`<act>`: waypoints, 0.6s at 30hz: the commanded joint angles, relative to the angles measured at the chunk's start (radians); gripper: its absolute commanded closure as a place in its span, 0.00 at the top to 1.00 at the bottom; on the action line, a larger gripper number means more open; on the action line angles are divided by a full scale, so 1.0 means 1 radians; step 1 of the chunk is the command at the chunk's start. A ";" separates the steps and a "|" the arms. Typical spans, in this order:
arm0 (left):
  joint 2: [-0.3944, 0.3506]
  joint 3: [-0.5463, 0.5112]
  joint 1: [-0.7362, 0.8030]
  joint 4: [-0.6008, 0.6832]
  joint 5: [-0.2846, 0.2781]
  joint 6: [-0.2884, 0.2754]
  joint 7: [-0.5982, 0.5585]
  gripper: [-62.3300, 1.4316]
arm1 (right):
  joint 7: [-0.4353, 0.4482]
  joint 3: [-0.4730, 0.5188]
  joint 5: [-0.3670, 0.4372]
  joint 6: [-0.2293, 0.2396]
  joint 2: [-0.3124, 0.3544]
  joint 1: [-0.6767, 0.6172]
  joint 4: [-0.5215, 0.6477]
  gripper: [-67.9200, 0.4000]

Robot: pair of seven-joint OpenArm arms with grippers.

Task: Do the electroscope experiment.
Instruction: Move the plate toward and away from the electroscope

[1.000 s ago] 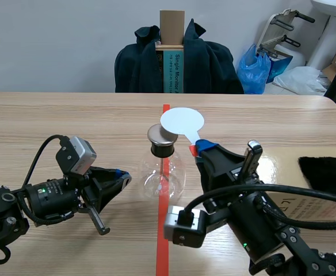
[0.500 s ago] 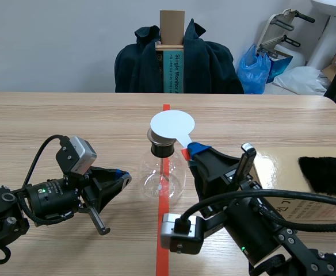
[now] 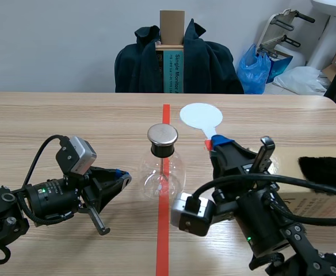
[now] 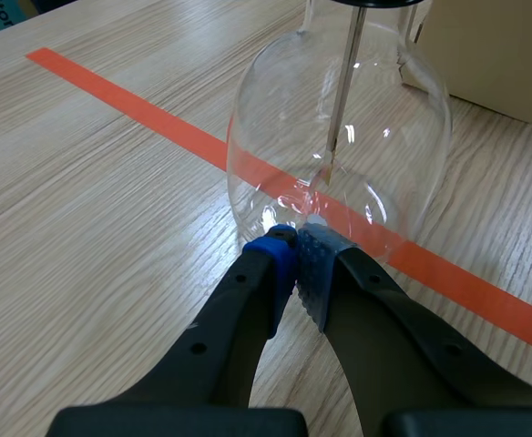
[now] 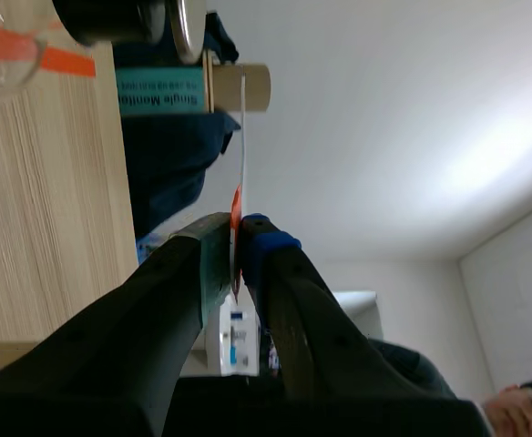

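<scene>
Then, scene view: pulled white disc (image 3: 201,117) off flask (image 3: 163,172) cap (image 3: 163,135), aside and apart, with right gripper (image 3: 217,142); probably finished one touch pass. Left wrist view: held left gripper (image 4: 295,248) clenched empty at flask's base, on tape line (image 4: 129,105). Right wrist view: gripped disc's handle (image 5: 236,205) tight.

My arms were matte black, left arm (image 3: 53,198) wore a silver-grey camera block (image 3: 76,154), looping black cable (image 3: 38,154), green light (image 3: 41,188), my left gripper (image 4: 295,264) had one blue pad (image 4: 273,259), one grey dotted pad (image 4: 315,266), right arm (image 3: 266,224) wore a silver block (image 3: 192,214), thick black cables (image 3: 231,179)
</scene>
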 commanded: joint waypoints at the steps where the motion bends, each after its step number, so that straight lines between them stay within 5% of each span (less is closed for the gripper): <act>1: 0.002 -0.002 -0.011 0.021 -0.007 -0.005 -0.016 0.07 | -0.023 0.009 -0.002 -0.014 0.013 0.014 0.015 0.02; 10: 0.002 -0.002 -0.011 0.021 -0.007 -0.005 -0.016 0.07 | -0.121 0.009 -0.002 -0.014 0.013 0.014 0.015 0.02; 18: 0.002 -0.002 -0.011 0.021 -0.007 -0.005 -0.016 0.07 | -0.065 0.009 -0.002 -0.014 0.013 0.014 0.015 0.02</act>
